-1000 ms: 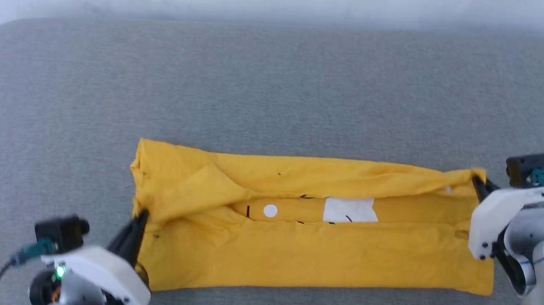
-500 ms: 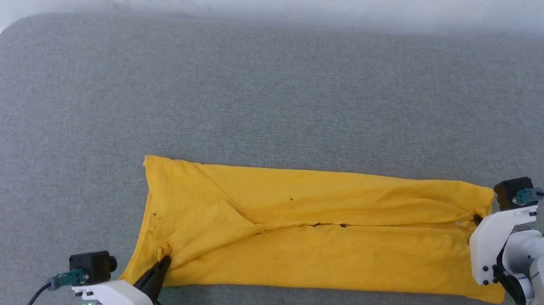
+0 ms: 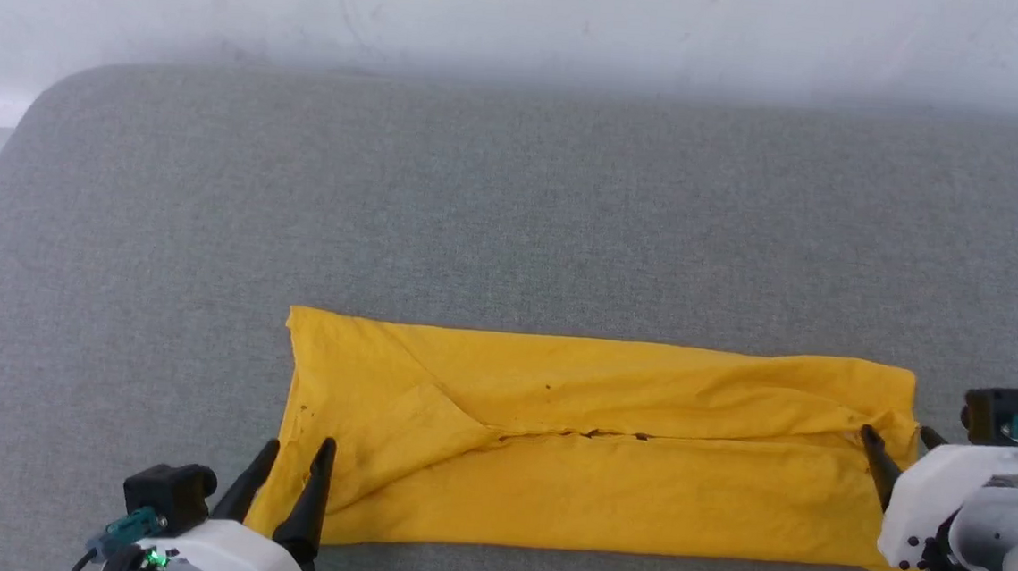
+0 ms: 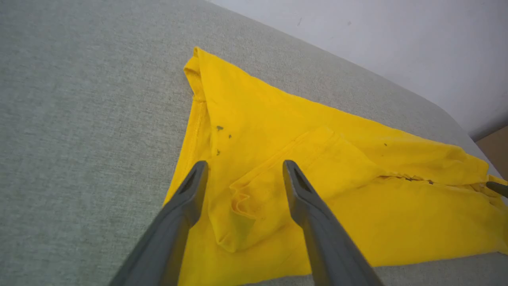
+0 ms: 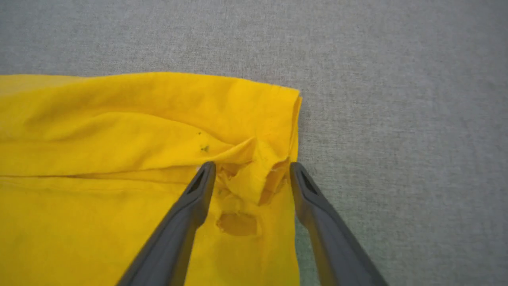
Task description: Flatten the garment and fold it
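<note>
Jaws wide on left gripper (image 3: 299, 447) and right gripper (image 3: 896, 432); garment (image 3: 605, 453) lay between them as a long folded band.
Left fingers (image 4: 186, 198) straddled a sleeve fold at the band's near-left corner, clamping nothing. Band sat flat on the grey padded surface (image 3: 514, 214), two long flaps meeting along the middle. Right fingers (image 5: 190, 206) stood astride bunched cloth at the right end, no grip.
</note>
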